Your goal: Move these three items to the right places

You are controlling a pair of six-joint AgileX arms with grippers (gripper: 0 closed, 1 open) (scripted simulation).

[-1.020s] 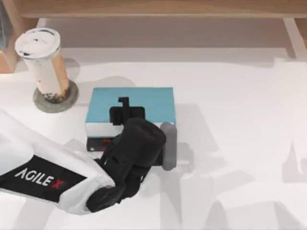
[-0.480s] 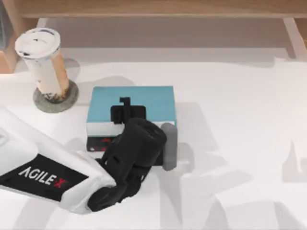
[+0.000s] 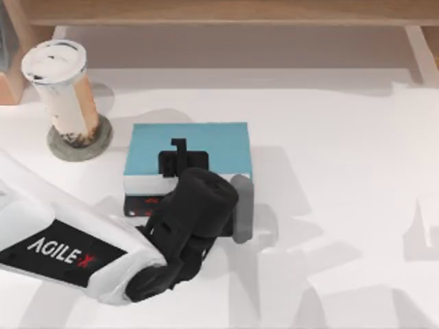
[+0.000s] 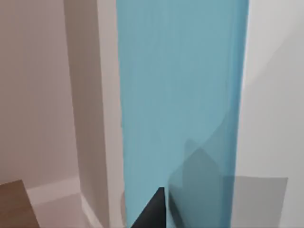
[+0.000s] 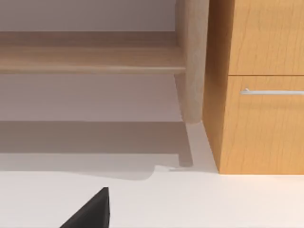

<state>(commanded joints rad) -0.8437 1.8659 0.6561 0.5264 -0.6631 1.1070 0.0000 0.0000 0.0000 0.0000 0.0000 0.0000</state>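
The light-blue book (image 3: 206, 147) lies flat on top of the black book with red lettering (image 3: 145, 202), whose near edge pokes out beneath it. My left gripper (image 3: 181, 168) sits low over the blue book's near edge, its black wrist covering the contact. In the left wrist view the blue cover (image 4: 180, 95) lies close below, with a dark tip of the gripper (image 4: 152, 211) over it. The tan-orange cup with a white lid (image 3: 62, 86) stands upright on the round grey coaster (image 3: 99, 137) at the far left. My right gripper (image 5: 92, 213) is off to the side, facing the furniture.
A grey rounded shape (image 3: 241, 205) lies just right of the left wrist beside the books; I cannot tell what it is. A wooden shelf edge (image 3: 219, 12) runs along the back. A wooden cabinet with a drawer handle (image 5: 266, 90) stands ahead of the right wrist.
The left arm and the blue book shifted together very slightly to the right, then held still. The cup has not moved.
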